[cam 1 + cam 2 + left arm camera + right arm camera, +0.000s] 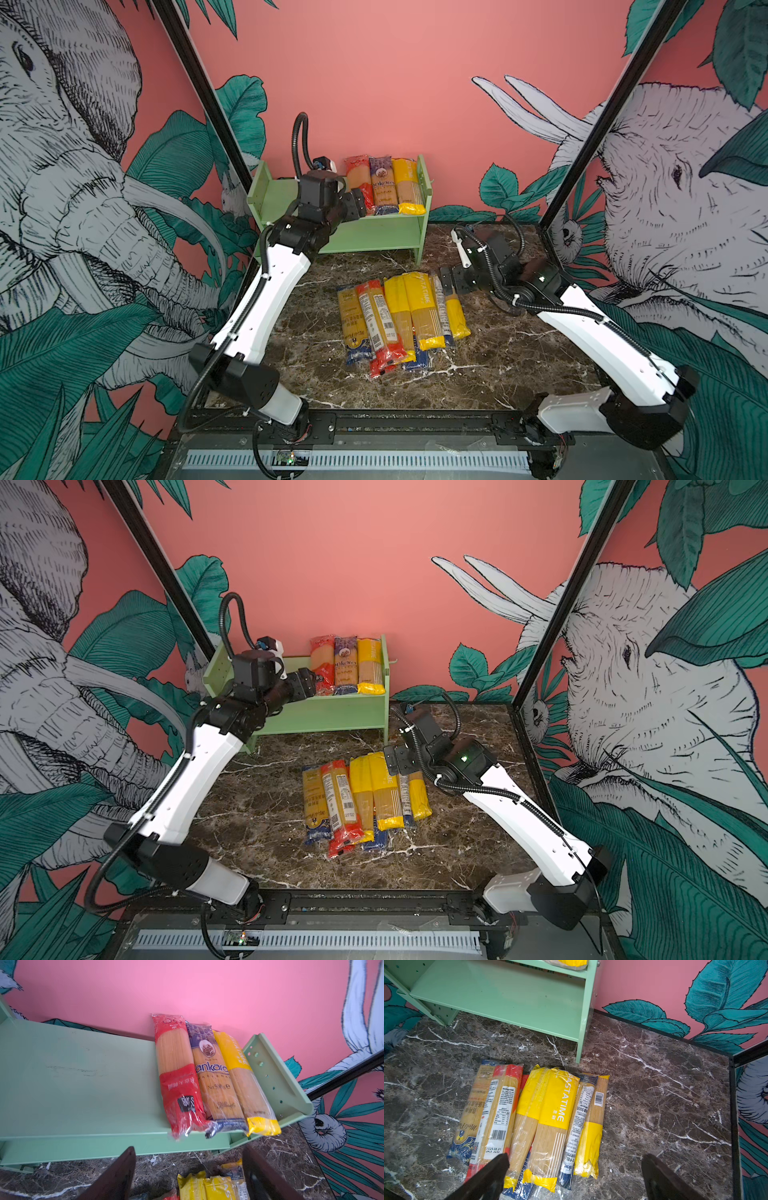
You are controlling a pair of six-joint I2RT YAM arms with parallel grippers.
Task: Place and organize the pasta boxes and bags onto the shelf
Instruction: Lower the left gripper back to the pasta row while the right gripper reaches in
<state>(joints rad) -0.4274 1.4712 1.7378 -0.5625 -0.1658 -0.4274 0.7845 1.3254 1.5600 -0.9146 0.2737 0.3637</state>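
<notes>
Glossy clear-plastic pasta packs (548, 1124); matt shelf (83, 1084); polished marble tabletop (654, 1095).

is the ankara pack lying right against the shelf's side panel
No, the yellow pack lies between the ankara pack and the shelf's side panel.

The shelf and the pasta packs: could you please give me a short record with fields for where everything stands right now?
shelf: green, two boards, at the back of the table
top board: three packs side by side at its right end: red pack, purple pack, yellow pack
lower board: no packs visible
pile: several overlapping packs on the table, in front of the shelf
left hand: open, empty, close to the red pack; contact unclear
right hand: open, empty, over the pile's far end
</notes>
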